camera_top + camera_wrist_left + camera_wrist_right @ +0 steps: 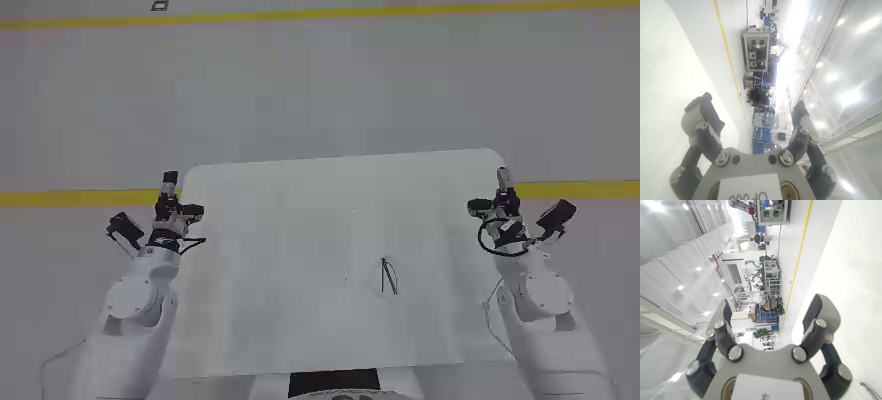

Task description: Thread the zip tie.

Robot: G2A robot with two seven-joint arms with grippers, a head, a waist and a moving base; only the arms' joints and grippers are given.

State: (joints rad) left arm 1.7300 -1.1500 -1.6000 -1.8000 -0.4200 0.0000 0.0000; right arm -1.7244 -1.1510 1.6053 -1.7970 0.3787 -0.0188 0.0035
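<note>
A thin dark plastic zip tie (388, 276), bent into a narrow V, lies flat on the white rectangular table (290, 210), at about four o'clock from the table's centre in the top view. Nothing touches it. The left gripper (170, 179) hangs at the table's nine o'clock edge, well apart from the tie, its black-padded fingers (710, 115) spread wide and holding nothing. The right gripper (503, 176) sits at the two o'clock edge, fingers (813, 309) likewise parted and empty.
</note>
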